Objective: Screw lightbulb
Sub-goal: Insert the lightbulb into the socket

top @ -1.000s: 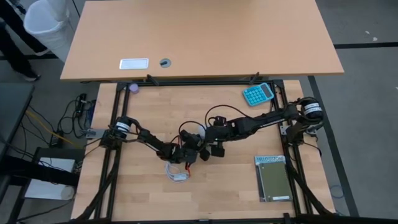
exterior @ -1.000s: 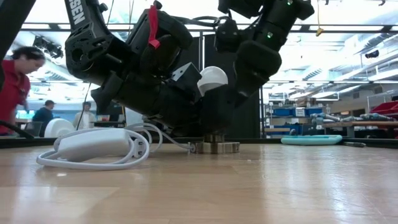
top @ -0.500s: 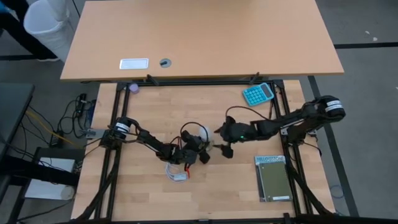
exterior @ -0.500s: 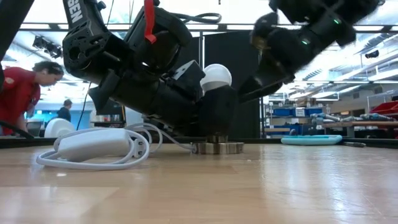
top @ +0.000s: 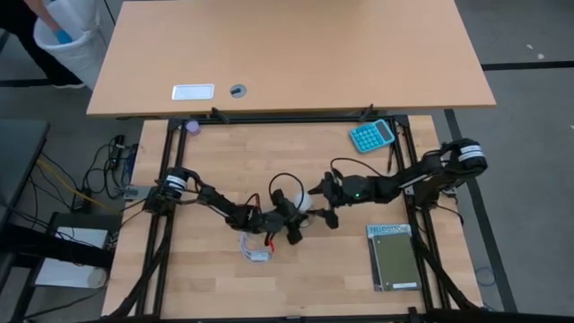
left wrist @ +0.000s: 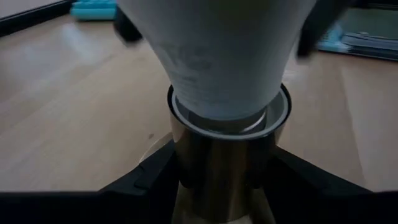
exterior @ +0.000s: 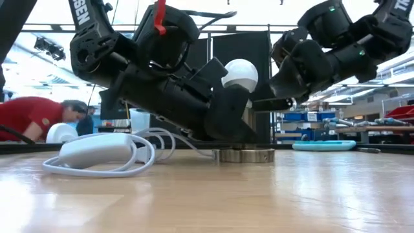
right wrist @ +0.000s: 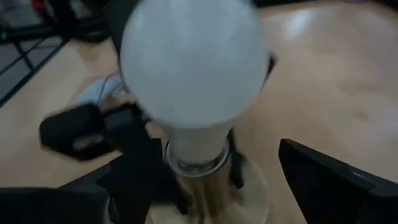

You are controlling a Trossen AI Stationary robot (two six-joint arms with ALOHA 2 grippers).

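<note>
Lightbulb (exterior: 239,73) stands upright in the socket base (exterior: 243,155) near table centre, beside the coiled white cable (exterior: 97,153); white globe up, neck seated in the metal collar in the left wrist view. Left gripper (top: 292,222) is pinching the socket's metal neck just below the bulb, fingers (left wrist: 149,180) on either side. Right gripper (top: 327,205) sits just beside the bulb w/ fingers (right wrist: 323,174) spread, not touching it; teal calculator (top: 372,135) well apart at the far right.

Bright, even overhead light – wrist views blurred, lightbulb (right wrist: 189,68) soft, low-view backlit
</note>
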